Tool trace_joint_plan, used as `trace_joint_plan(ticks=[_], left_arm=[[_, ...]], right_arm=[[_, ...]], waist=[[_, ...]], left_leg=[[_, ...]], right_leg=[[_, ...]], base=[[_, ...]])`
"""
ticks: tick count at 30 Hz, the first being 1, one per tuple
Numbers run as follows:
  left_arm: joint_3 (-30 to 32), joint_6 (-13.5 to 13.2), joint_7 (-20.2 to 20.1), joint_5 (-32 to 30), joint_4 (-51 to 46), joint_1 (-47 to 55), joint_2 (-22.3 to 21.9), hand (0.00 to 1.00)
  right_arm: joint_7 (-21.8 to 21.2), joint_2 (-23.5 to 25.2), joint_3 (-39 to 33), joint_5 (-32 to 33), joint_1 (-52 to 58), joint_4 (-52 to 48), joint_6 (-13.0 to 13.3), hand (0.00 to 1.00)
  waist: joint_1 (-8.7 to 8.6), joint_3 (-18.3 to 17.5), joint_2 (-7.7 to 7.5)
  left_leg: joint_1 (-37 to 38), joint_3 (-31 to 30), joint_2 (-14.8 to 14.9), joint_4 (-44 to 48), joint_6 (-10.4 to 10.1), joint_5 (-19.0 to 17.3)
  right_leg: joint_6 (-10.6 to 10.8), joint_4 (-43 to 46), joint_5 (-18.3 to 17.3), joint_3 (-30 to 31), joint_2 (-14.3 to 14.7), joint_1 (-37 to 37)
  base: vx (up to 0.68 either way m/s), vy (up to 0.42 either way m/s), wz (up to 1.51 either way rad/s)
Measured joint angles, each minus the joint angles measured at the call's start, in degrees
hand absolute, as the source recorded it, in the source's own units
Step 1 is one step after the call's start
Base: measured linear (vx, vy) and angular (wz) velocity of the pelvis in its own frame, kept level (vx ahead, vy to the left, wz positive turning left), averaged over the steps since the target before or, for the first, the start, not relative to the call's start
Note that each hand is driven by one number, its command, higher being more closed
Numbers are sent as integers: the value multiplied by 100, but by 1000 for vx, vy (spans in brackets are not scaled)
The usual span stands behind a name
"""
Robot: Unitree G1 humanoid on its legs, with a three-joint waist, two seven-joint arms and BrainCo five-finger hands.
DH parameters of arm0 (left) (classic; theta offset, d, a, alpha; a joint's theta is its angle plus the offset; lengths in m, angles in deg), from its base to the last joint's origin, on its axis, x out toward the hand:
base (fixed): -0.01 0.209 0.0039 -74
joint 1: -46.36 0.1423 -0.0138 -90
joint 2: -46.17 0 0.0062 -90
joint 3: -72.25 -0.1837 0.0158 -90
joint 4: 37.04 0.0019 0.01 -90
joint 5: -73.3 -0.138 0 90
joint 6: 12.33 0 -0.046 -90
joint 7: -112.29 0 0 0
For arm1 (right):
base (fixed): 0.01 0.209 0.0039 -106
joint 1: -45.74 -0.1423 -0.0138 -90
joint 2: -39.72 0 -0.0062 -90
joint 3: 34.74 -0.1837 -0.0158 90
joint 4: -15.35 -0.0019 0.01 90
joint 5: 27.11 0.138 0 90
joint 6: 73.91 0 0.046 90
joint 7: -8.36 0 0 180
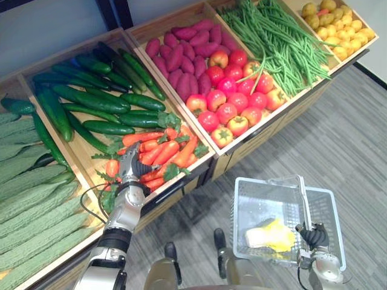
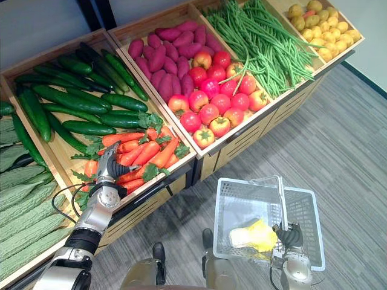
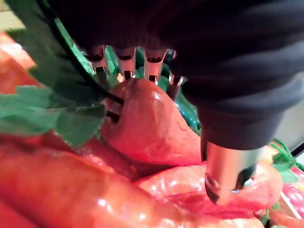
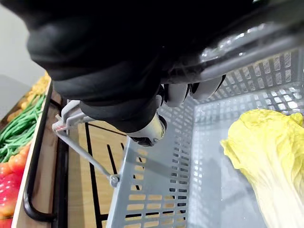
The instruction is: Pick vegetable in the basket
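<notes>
- Closest to the viewer, a grey mesh basket [image 1: 260, 202] hangs low on the right. The right hand [image 1: 314, 237] has its fingers curled round the handle [image 4: 266, 42].
- A pale yellow cabbage [image 1: 269, 235] lies inside, against the basket's near wall.
- Beyond it, a wooden stand [image 1: 260, 138] slopes up, with crates of cucumbers [image 1: 97, 99], tomatoes [image 1: 233, 103] and beans [image 1: 272, 42].
- The left hand [image 1: 129, 169] sits on the carrots [image 1: 166, 151], which are heaped at the front edge of the cucumber crate.
- The left wrist view shows what the eye views cannot: one carrot [image 3: 147, 123] lies directly under the hand, half screened by green leaves [image 3: 57, 114]. Whether the hand has closed on it cannot be told.
- The carrot looks stiff, light and glossy, so it is probably slippery, and it tapers. A hold across its thick middle seems safest, since the leafy top would likely give way.
- The right wrist view shows bare floor in the basket beside the cabbage, enough room for a carrot.
- The eye views give the overall layout, with the carrots and the basket well apart.
</notes>
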Motion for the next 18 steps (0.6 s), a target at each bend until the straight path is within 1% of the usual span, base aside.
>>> trace_joint_plan(ticks=[5, 10, 15, 18], left_arm=[[-8, -50, 2, 33, 138, 59, -147, 100], [1, -14, -102, 153, 69, 314, -152, 100], [24, 80, -107, 170, -313, 626, -139, 100], [191, 96, -99, 170, -582, 899, -148, 100]], right_arm=[[71, 0, -6, 4, -22, -1, 12, 100], [70, 1, -7, 3, -13, -1, 16, 100], [68, 4, -13, 2, -12, -1, 18, 100], [63, 12, -16, 1, -8, 0, 19, 100]], waist=[[-12, 66, 6], [-29, 173, 36], [-42, 177, 42], [-55, 181, 50]], left_leg=[[133, -5, -19, -116, 8, 9], [291, 6, -36, -217, -4, 38], [344, 0, -58, -336, 7, 89], [470, 1, -60, -386, 6, 90]], right_leg=[[11, -78, 6, 16, -9, 111], [12, -133, 5, 50, -6, 210], [12, -167, 5, 57, -9, 221], [12, -191, 5, 65, -3, 324]], base=[[3, 0, -1], [18, 3, -3], [0, 0, 0], [0, 0, 0]])
